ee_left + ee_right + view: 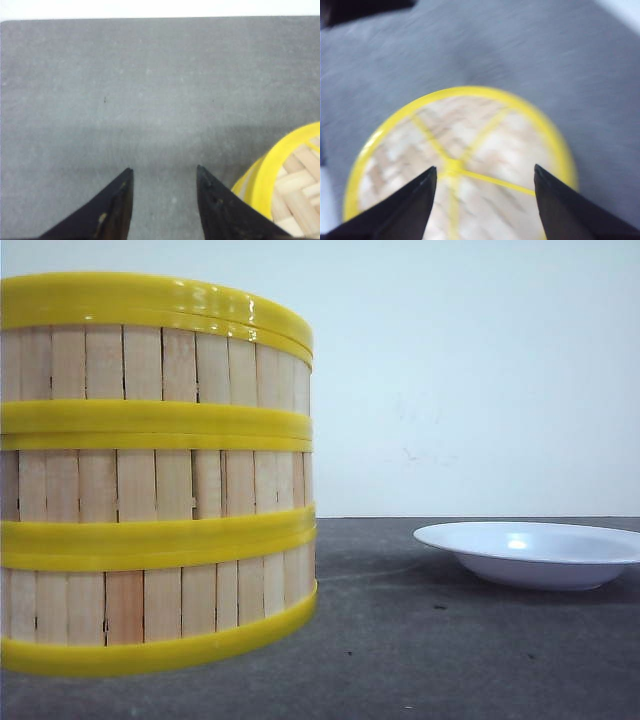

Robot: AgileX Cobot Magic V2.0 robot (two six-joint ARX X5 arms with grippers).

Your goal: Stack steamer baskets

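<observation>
Three steamer baskets [150, 480] stand stacked on the left of the front view, with pale slat walls and yellow bands. Neither gripper shows in that view. My left gripper [164, 172] is open and empty over bare table, with a yellow rim and pale strips [272, 175] just beside one finger. My right gripper [485, 172] is open and empty above a round, yellow-rimmed woven top [485, 130], whose yellow ribs meet at a centre hub. It looks like the lid. That view is blurred, and I cannot tell whether this top sits on the stack.
A white shallow plate [535, 552] rests on the dark grey table [430, 660] to the right of the stack. A white wall stands behind the table's far edge. A dark shape [365, 7] shows at a corner of the right wrist view.
</observation>
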